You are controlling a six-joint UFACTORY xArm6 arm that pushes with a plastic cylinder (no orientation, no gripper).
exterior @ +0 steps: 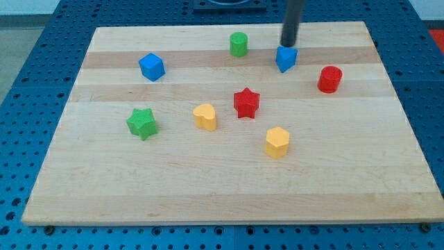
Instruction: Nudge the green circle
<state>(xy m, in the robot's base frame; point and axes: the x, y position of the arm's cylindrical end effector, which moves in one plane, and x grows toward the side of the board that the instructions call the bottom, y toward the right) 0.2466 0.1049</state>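
The green circle (238,44) stands far on the board (208,187), a little right of middle. My tip (287,43) is to its right, apart from it, with bare wood between them. The tip sits just beyond the blue triangle (286,58), about touching its far edge. It is a bare rod with no jaws, holding nothing.

Right of that is the red circle (330,79). A blue cube (151,67) lies far left. Nearer are the red star (245,103), yellow heart (205,117), green star (142,123) and yellow hexagon (277,142).

The rod comes down from the far edge, nearly upright.
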